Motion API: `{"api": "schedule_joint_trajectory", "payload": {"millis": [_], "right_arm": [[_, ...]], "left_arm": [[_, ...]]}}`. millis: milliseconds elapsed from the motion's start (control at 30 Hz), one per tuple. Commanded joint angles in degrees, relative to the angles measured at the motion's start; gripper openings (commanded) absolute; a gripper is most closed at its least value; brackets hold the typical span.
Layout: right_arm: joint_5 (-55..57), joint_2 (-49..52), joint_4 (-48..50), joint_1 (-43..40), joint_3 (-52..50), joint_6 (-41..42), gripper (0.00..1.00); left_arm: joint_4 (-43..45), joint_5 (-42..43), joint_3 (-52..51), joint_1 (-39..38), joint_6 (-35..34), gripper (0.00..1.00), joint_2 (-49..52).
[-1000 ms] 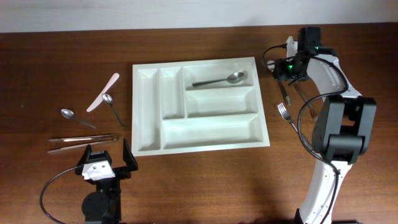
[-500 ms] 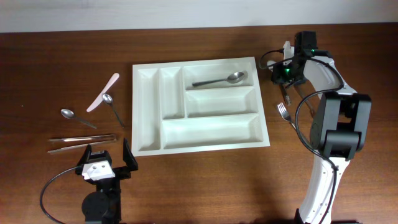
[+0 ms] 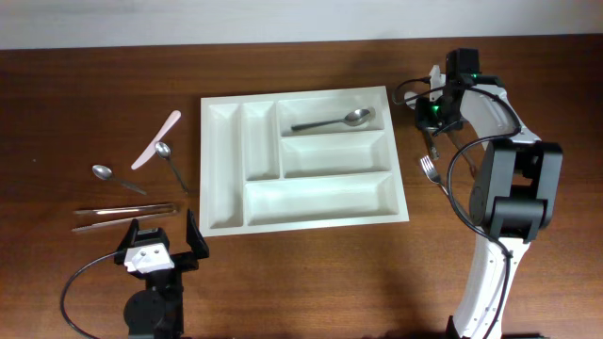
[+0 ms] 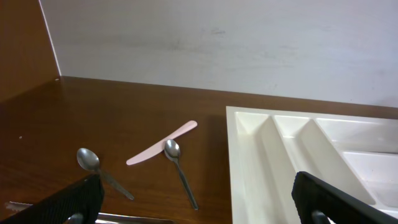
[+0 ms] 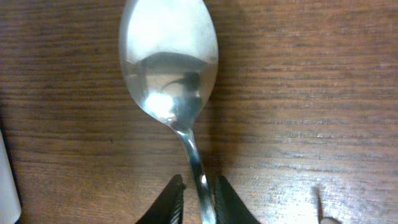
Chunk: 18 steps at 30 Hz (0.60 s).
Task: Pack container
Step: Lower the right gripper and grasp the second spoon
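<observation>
The container (image 3: 207,160), a white five-compartment cutlery tray, lies mid-table with one spoon (image 3: 334,121) in its far wide compartment. My right gripper (image 3: 431,125) is down at the table just right of the tray. In the right wrist view its fingers (image 5: 199,202) are closing around the handle of a steel spoon (image 5: 169,68) that lies on the wood. My left gripper (image 3: 160,243) is open and empty at the front left; its fingers (image 4: 202,208) point toward the utensils left of the tray.
A fork (image 3: 435,175) and another utensil handle (image 3: 452,143) lie by the right gripper. Left of the tray lie a pink knife (image 3: 156,139), two spoons (image 3: 171,162) (image 3: 113,177) and tongs (image 3: 122,215).
The right gripper shifted slightly toward the front and lowered onto the utensils beside the tray, then stayed still. The left arm has not moved.
</observation>
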Motion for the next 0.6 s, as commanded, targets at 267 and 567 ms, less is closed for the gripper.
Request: {"api": "schedule_joint_trajectory", "payload": {"millis": [267, 567], "right_arm": [[-0.7, 2.6, -1.1, 0.4, 0.2, 0.5, 0.04], [-0.8, 2.6, -1.1, 0.3, 0.3, 0.5, 0.04]], "left_arm": [[0.1, 0.6, -0.4, -0.2, 0.9, 0.99, -0.5], [0.1, 0.6, -0.4, -0.2, 0.9, 0.99, -0.5]]}}
